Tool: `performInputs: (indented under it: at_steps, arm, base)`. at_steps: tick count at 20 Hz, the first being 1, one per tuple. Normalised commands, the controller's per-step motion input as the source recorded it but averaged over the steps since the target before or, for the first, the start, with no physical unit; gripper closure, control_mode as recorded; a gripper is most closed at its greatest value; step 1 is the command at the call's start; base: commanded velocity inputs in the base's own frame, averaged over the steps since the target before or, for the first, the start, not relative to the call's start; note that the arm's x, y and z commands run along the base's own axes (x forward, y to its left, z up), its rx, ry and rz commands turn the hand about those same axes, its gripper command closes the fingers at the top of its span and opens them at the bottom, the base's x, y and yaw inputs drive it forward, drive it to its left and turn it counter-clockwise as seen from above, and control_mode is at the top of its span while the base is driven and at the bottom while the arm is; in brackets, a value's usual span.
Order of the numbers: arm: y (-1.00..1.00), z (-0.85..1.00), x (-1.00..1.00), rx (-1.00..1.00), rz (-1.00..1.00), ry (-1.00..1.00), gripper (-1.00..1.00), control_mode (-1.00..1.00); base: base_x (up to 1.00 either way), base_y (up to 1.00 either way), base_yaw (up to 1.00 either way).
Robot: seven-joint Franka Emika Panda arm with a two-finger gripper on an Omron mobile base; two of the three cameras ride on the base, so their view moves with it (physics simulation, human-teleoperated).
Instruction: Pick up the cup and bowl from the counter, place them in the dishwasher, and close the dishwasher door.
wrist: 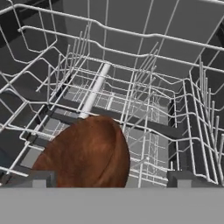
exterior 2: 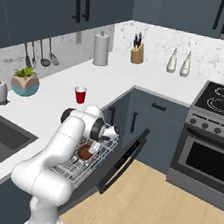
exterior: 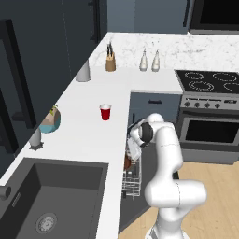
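Left base view: the cup (exterior: 105,112) stands upright on the worktop (exterior: 88,135), well apart from the arm, at about 10 o'clock from the end effector (exterior: 133,150), which is lowered past the worktop edge into the dishwasher (exterior: 132,179); a sliver of the bowl (exterior: 127,162) shows just below it, over the white rack. Right base view: the dishwasher door (exterior 2: 119,163) hangs open at about 4 o'clock from the end effector (exterior 2: 95,146), and the bowl (exterior 2: 84,152) sits among the rack wires at the end effector's tips. Hand view: the bowl (wrist: 87,155) lies at 7 o'clock between the two dark fingertips (wrist: 41,178), tilted against the rack (wrist: 144,92). The fingertips stand wide apart at either side, so the end effector appears open or nearly so; whether a pad touches the bowl cannot be told. Likely risks from here: the tilted bowl may roll or slip between tines if released off balance; the fingers may snag a wire on withdrawal and drag the rack; the cup remains unplaced, so closing the door now would leave the task incomplete.
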Motion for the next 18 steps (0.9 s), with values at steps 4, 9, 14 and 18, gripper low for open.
performInputs:
  at_steps: [4, 9, 14, 18]
  arm:
    - [-0.11, 0.07, -0.04, -0.11, 0.00, 0.00, -1.00, -1.00]
    - [-0.26, 0.72, -0.28, -0.01, 0.00, -0.02, -1.00, -1.00]
    - [-0.10, 1.00, -0.41, 0.02, 0.00, -0.20, -1.00, -1.00]
    - [0.00, 1.00, -0.36, 0.03, 0.00, -0.15, -1.00, -1.00]
  base:
    - [0.00, 0.00, 0.00]
    - [0.00, 0.00, 0.00]
    - [0.00, 0.00, 0.00]
    - [0.00, 0.00, 0.00]
